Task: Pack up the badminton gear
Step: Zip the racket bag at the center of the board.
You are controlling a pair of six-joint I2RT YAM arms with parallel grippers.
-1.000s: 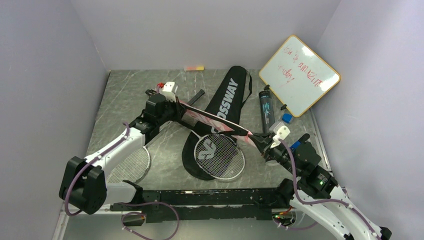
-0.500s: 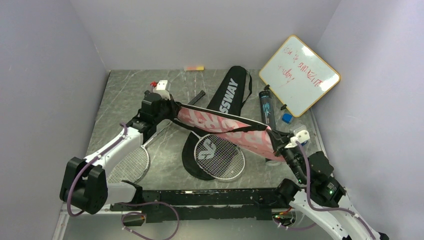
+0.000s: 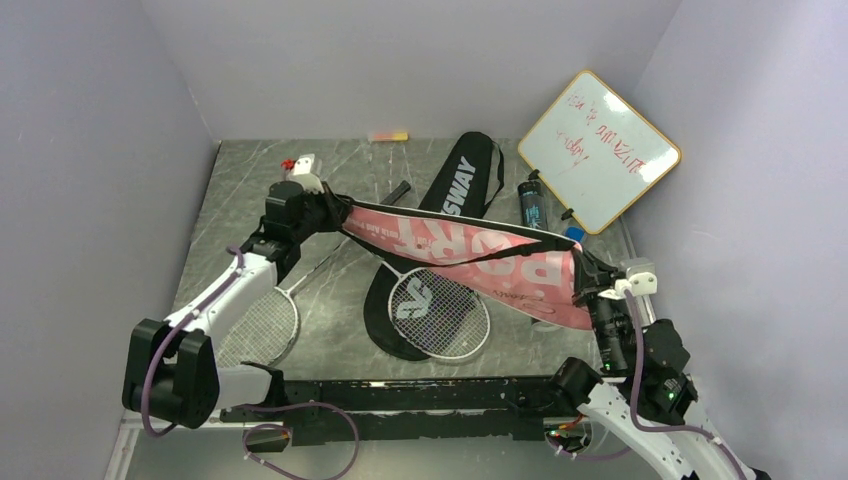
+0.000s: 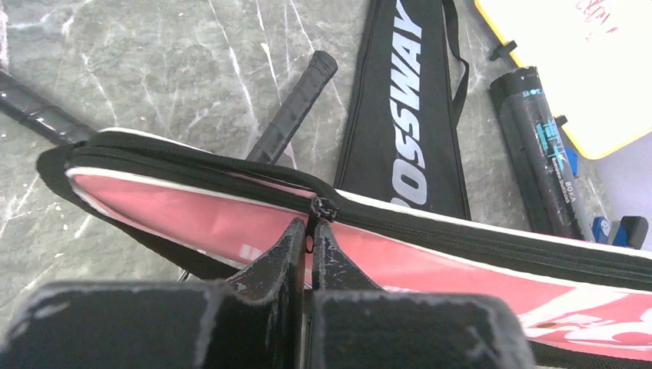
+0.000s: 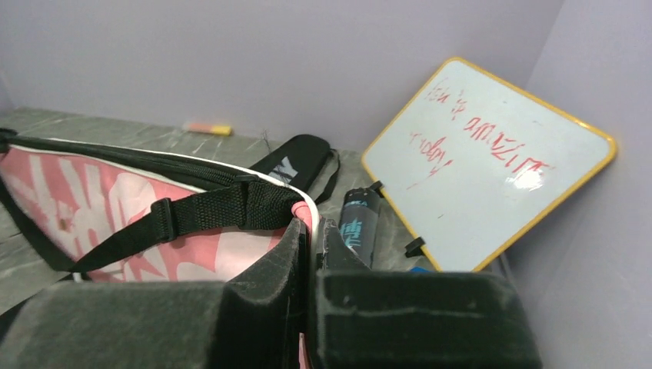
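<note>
Packing is barely begun: my left pincer (image 4: 310, 234) and right pincer (image 5: 314, 231) clamp the pink SPORT cover (image 3: 470, 255); below them, the white-framed racket (image 3: 440, 310) lies loose.

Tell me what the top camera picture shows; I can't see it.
The left gripper and right gripper hold a long pink fabric "SPORT" racket cover stretched in the air above a white-framed racket lying on a black "CROSSWAY" cover.

marbled table (image 3: 330, 320) carries black cover (image 3: 462, 185), racket (image 3: 262, 330), dark tube (image 3: 531, 208).
</note>
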